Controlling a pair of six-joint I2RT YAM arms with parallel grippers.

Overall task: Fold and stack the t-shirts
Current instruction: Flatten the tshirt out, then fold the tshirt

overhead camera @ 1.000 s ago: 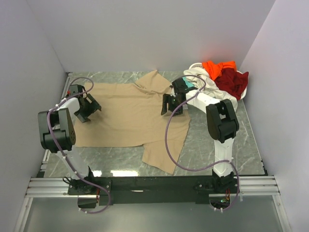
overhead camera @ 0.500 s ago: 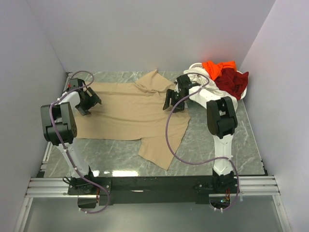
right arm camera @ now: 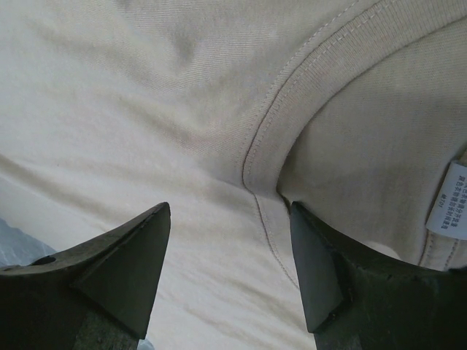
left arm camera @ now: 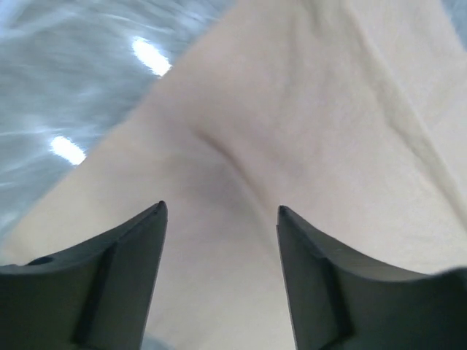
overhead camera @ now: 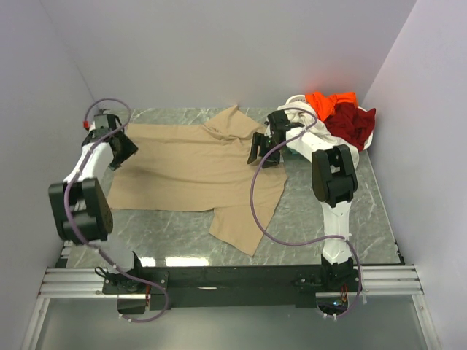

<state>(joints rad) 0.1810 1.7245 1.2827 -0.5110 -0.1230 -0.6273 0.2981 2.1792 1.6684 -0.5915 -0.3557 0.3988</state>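
While the left gripper [overhead camera: 119,148] and right gripper [overhead camera: 263,155] gape empty, the tan t-shirt [overhead camera: 191,169] lies lengthwise left-to-right, collar rightward.

Large tan short-sleeved cloth t-shirt [overhead camera: 197,164]: fine knit, matt, soft creases. Collar band [right arm camera: 292,95]: double-stitched seam. White neck label [right arm camera: 446,198]: smooth, printed.
Crumpled orange cloth shirt [overhead camera: 330,102], dark red cloth shirt [overhead camera: 355,124], cream-white cloth shirt [overhead camera: 295,103]: matt.
Grey-green marbled table top [overhead camera: 365,211]: polished, glossy, lamp glare.
Left gripper [left arm camera: 220,213], right gripper [right arm camera: 230,211]: fingers dark plastic, matt, smooth.
Silver front rail [overhead camera: 394,281]: brushed metal.
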